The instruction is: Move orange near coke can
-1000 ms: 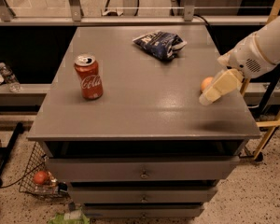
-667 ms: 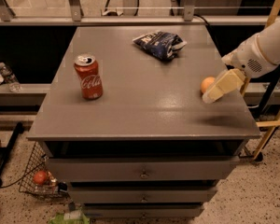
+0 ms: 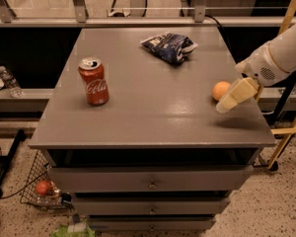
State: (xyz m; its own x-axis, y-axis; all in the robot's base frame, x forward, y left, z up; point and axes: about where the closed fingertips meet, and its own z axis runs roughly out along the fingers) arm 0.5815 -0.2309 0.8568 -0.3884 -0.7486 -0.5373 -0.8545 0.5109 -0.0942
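The orange point(image 3: 220, 90) lies on the grey cabinet top point(image 3: 153, 117) near its right edge. The red coke can point(image 3: 94, 81) stands upright on the left part of the top, far from the orange. My gripper point(image 3: 233, 97) reaches in from the right on a white arm and hangs low over the top, right beside the orange on its right side, partly covering it. I cannot tell whether it touches the fruit.
A dark blue snack bag point(image 3: 168, 47) lies at the back of the top. Drawers point(image 3: 150, 183) sit below the front edge. A wire basket point(image 3: 37, 181) with a reddish fruit point(image 3: 43, 187) is on the floor at left. A wooden frame point(image 3: 287, 132) stands at right.
The gripper has shifted very slightly beside the orange. The orange and the can stay where they were.
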